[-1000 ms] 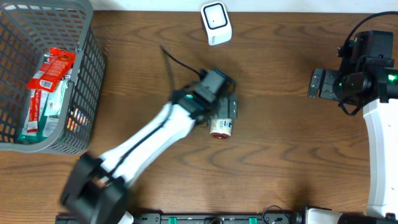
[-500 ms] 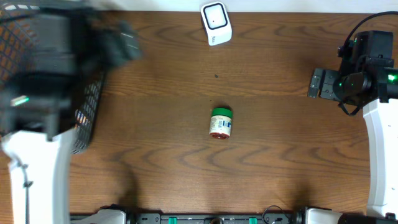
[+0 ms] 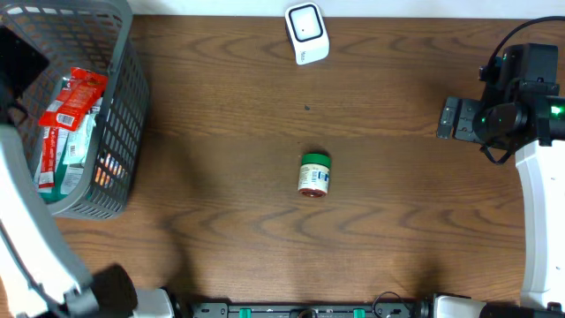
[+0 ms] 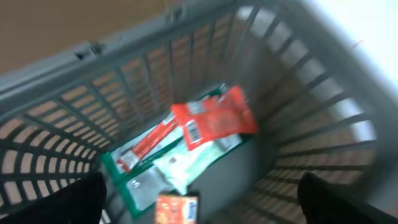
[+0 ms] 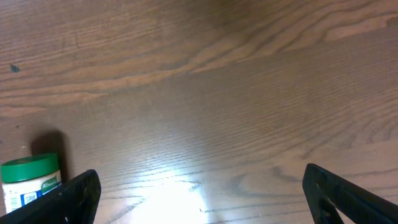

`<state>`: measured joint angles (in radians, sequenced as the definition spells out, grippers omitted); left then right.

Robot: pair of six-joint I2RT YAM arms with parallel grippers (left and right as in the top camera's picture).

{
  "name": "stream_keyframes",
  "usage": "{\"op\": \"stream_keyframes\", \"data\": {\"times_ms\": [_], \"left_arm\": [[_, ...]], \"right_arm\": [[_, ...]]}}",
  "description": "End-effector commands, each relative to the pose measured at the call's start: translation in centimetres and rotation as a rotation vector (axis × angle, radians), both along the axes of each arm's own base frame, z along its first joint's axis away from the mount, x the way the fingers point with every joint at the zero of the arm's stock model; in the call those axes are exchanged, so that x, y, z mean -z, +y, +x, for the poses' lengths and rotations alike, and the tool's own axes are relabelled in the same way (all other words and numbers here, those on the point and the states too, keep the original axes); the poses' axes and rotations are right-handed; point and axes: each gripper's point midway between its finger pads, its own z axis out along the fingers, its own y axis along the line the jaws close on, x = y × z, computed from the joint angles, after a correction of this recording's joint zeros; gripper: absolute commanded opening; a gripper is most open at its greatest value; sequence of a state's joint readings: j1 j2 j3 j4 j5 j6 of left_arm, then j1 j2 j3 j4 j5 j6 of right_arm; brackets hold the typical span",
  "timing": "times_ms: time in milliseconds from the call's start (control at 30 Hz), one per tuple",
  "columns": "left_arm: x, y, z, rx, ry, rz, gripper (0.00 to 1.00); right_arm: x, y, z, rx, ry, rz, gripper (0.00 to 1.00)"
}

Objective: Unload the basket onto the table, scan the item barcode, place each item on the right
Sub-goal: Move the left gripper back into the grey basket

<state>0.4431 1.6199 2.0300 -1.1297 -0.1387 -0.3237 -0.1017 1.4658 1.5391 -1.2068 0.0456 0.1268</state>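
1. Surface: a dark wood-grain table [image 3: 221, 88], mostly bare. It is seen from above, with the robot's base rail along the near edge.
2. Far left: a grey slatted basket [image 3: 124, 115] sits at the table's corner. It holds flat snack-type packs. A red packet [image 3: 78, 92] lies on top of green-and-white packets [image 3: 62, 163], and something small and orange shows lower down. My read is that this is the stock bin, kept within the left arm's reach.
3. The left gripper [image 4: 202, 202] hangs over the basket looking down into it, jaws spread wide with nothing between them. Only the two dark fingertips show, at the lower corners of the wrist view. It looks placed to pick from the bin, though I cannot tell which pack.
4. Centre: a small jar [image 3: 313, 174] with a green lid, printed label and reddish base, alone on the bare wood. It appears to lie on its side with the lid toward the far edge. Nothing touches it. The barcode is not legible.
5. Far edge, roughly in line with the jar but well apart from it: a white scanner [image 3: 306, 33], window facing up. The jar needs lifting and turning to present its code there.
6. Right: the right gripper [image 5: 202, 196] sits low over bare table, fully parted and empty. The jar is at the left edge of its wrist view, so it is well clear of the jar and idle.
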Motion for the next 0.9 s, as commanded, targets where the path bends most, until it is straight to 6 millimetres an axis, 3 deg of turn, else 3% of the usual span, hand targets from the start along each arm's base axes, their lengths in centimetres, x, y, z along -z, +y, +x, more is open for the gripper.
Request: {"op": "stream_keyframes", "data": {"times_ms": [0, 267, 400, 600, 867], "left_arm": [[3.8, 0.8, 0.8, 0.082, 0.167, 0.019, 0.98], [9.8, 1.7, 2.7, 0.094, 0.307, -0.057, 0.98], [13.1, 1.9, 5.2, 0.22, 0.365, -0.058, 0.99], [17.4, 2.6, 7.4, 0.34, 0.446, -0.04, 0.87], [22.5, 3.8, 10.4, 0.434, 0.49, -0.005, 0.83]], "right_arm": [[-0.4, -0.2, 0.1, 0.019, -0.014, -0.003, 0.99], [-0.4, -0.2, 0.1, 0.019, -0.014, -0.003, 0.99], [-0.4, -0.2, 0.1, 0.019, -0.014, -0.003, 0.99], [-0.4, -0.2, 0.1, 0.019, -0.014, -0.003, 0.99], [-0.4, -0.2, 0.1, 0.019, -0.014, -0.003, 0.99]]}}
